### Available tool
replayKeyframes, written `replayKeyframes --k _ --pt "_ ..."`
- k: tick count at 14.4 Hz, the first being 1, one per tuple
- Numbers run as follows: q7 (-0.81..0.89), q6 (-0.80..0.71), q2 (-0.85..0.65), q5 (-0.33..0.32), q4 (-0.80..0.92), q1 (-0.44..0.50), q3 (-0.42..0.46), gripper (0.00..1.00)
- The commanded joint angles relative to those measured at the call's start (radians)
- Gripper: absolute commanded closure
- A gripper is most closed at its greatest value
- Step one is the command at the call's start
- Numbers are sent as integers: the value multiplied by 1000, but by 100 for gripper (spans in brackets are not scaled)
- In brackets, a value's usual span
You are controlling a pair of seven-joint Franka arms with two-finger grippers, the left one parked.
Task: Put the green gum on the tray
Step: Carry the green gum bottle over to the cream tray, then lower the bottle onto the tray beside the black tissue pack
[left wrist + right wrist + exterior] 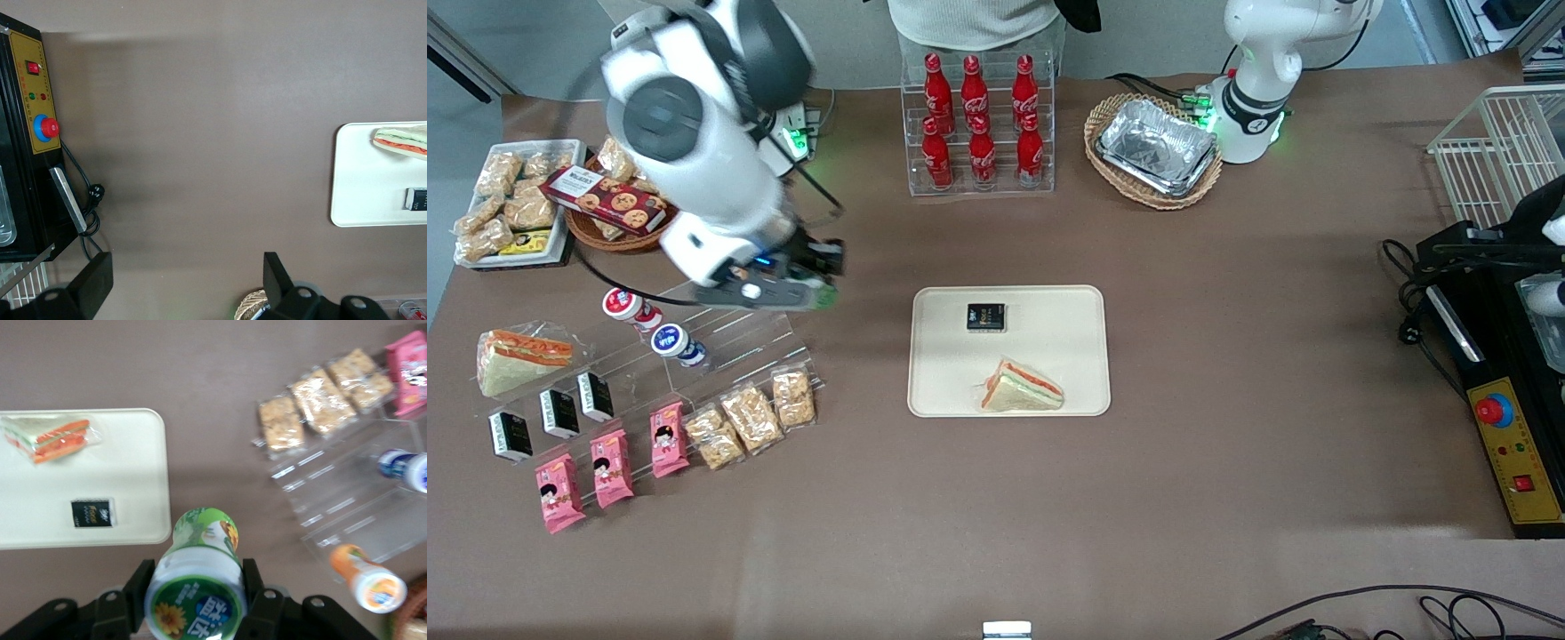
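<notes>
The gripper (197,587) holds the green gum (197,577) clamped between its fingers (253,590), raised above the tabletop (1227,356) between the clear display rack (729,342) and the tray (1067,307). On the tray lie a sandwich (1021,388) at the edge nearest the front camera and a small black packet (985,316).

right arm: raised above table, reaching forward | pincer (197,593): closed on green gum (197,577), held aloft
</notes>
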Motion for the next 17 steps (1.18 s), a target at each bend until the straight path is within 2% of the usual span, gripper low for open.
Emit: replayKeyframes --k 1,5,10,14,17 --pt "81 167 91 13 -55 79 -12 100" --pt "132 358 141 12 -186 142 -12 100" --pt "136 510 198 12 -304 165 -12 100" --pt "155 585 218 13 -350 165 -8 100" --pt "202 634 240 22 -372 201 -8 100"
